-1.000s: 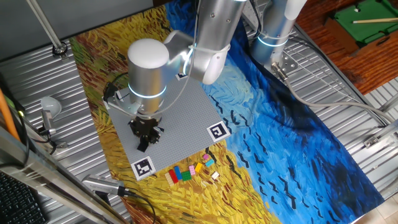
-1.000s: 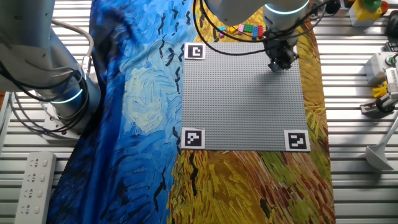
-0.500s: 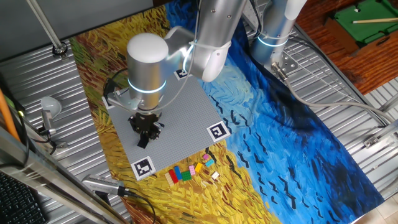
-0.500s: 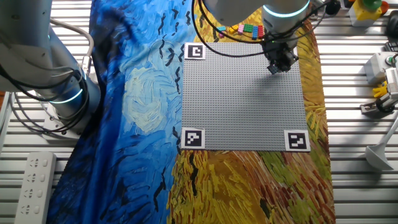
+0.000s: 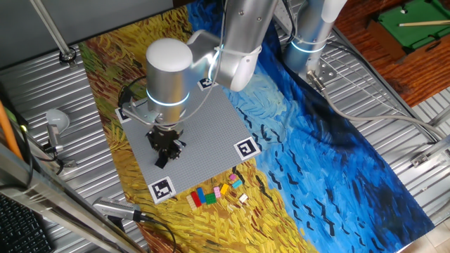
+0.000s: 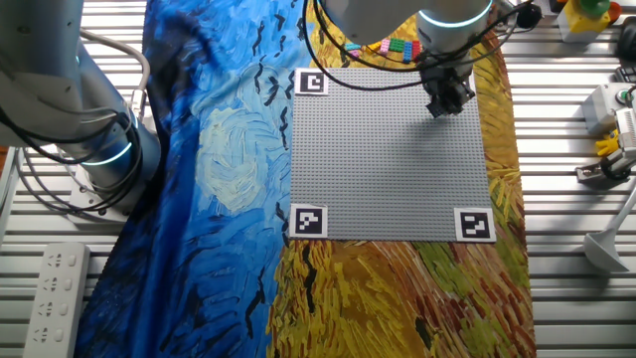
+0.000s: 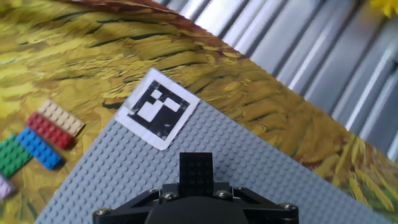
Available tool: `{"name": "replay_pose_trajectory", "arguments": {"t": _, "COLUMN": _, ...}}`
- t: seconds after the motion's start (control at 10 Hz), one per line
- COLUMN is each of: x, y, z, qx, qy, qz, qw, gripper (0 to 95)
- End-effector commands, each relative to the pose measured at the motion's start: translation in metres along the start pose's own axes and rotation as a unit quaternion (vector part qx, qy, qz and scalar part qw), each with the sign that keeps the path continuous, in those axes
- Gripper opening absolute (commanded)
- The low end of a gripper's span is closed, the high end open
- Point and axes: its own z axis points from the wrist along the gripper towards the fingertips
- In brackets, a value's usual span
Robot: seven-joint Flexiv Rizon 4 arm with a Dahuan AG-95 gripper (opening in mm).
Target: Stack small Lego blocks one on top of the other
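Grey studded baseplate (image 7: 249, 168) with black-and-white square markers (image 7: 155, 109); black brick (image 7: 195, 173) in the black gripper (image 7: 196, 193); cream (image 7: 61, 117), red (image 7: 49, 130), blue (image 7: 40, 148) and green (image 7: 12, 155) bricks on a swirly yellow-and-blue painted cloth (image 5: 337, 161)

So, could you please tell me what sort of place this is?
Probably a robotics lab bench: a grey baseplate with square markers, a painting-print cloth, and a robot arm mounted beside it.

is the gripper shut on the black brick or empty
Shut on it: in the hand view the black brick sticks out from the gripper, above the grey baseplate.
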Motion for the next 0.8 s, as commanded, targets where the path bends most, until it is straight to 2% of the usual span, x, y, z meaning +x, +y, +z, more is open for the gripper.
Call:
{"name": "replay_pose_trajectory", "arguments": {"t": 0.1, "x": 0.0033, "y": -0.003, "z": -0.0015, "qx": 0.002, "qy": 0.004, "qz": 0.019, "qw": 0.9998, "gripper": 0.0}}
{"name": "replay_pose_trajectory", "arguments": {"t": 0.3, "x": 0.004, "y": -0.0035, "z": -0.0006, "qx": 0.001, "qy": 0.005, "qz": 0.01, "qw": 0.9999, "gripper": 0.0}}
{"name": "replay_pose_trajectory", "arguments": {"t": 0.4, "x": 0.0041, "y": -0.0035, "z": -0.0003, "qx": 0.0, "qy": 0.003, "qz": 0.005, "qw": 1.0, "gripper": 19.0}}
{"name": "replay_pose_trajectory", "arguments": {"t": 0.8, "x": 0.0041, "y": -0.0035, "z": -0.0002, "qx": -0.007, "qy": -0.007, "qz": -0.006, "qw": 0.9999, "gripper": 19.0}}
